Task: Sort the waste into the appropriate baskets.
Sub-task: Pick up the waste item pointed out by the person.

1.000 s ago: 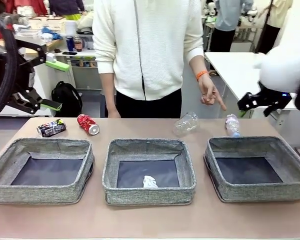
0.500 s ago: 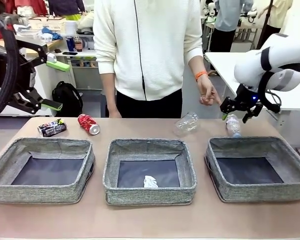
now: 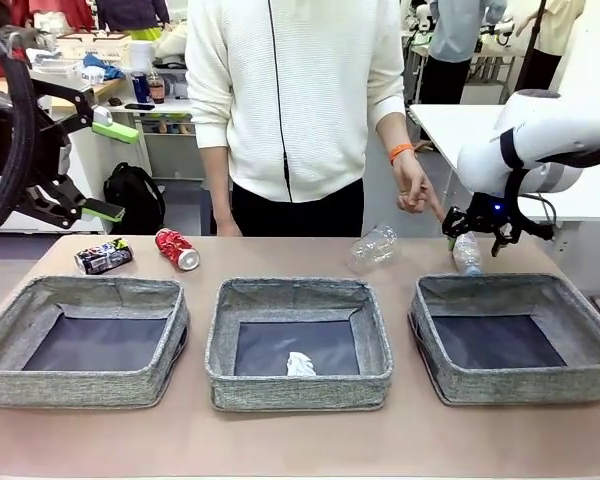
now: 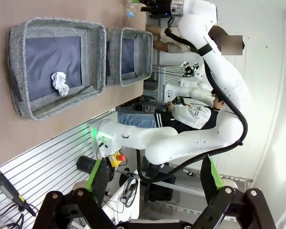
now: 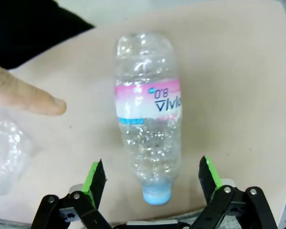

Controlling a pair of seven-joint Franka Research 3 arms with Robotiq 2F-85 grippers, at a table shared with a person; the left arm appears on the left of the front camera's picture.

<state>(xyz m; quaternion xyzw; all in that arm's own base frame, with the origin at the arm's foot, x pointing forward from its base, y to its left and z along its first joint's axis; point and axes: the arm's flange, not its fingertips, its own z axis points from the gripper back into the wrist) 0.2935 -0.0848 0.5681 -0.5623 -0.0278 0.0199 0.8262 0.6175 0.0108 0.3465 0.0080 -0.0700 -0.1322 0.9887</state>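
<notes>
**While a person's hand points, the right gripper hovers**

Though its jaws stand spread to either side, they grasp nothing: the small clear bottle with pinkish label lies on the tan table, just behind the right-hand grey woven-fabric basket. Far left, the left gripper hangs raised, jaws released.

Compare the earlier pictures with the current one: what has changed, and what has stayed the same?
The right hand swung in from the right and came down over the pink-label bottle, jaws open, gripping nothing. The left hand stayed raised and open; red can, dark can, crushed bottle, paper ball and the person's pointing finger stayed put.
</notes>
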